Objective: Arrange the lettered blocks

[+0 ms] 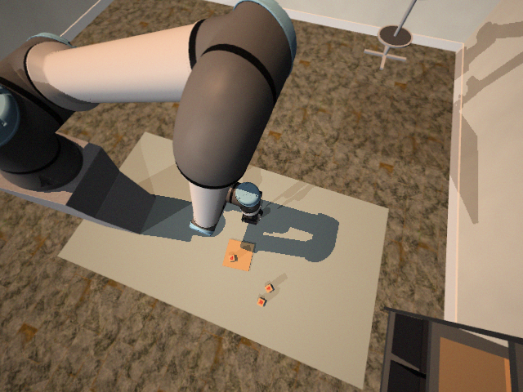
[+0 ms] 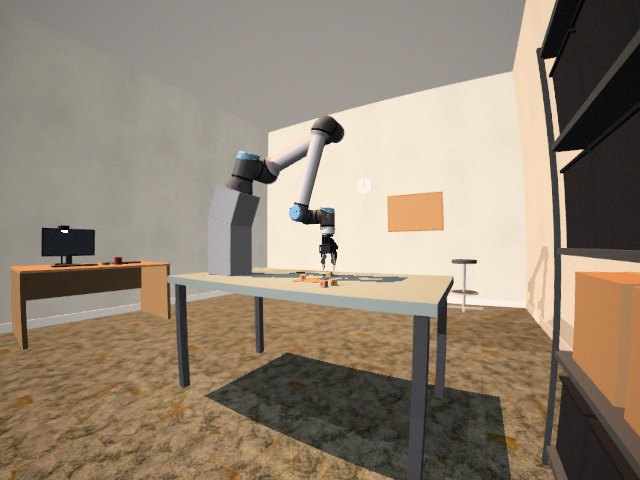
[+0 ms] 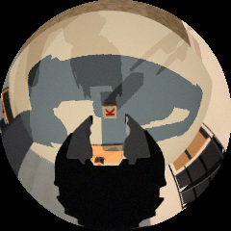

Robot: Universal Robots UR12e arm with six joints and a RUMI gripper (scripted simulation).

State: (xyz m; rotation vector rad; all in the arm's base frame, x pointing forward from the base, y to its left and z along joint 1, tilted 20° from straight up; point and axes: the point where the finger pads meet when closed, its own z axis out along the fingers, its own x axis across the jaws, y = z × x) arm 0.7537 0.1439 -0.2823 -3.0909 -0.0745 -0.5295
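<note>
One K block (image 3: 110, 112) lies below the open, empty claw (image 3: 109, 129).

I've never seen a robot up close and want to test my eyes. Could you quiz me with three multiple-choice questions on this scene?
1. Where do the paired blocks lie?
A. On the mat
B. On the table, off the mat
C. On the floor

2. What colour is the mat?
A. Blue
B. Green
C. Orange

3. What is the hand doing?
A. Squeezing a block
B. Hanging open and empty above the table
C. Lying flat on the mat

Answers:
1. B, since the top view shows bare table around them, apart from the mat.
2. C, as it is a flat orange square in the top view.
3. B, because the wrist view shows a gap with nothing between the fingers, and the side view shows the hand above the table.
</note>
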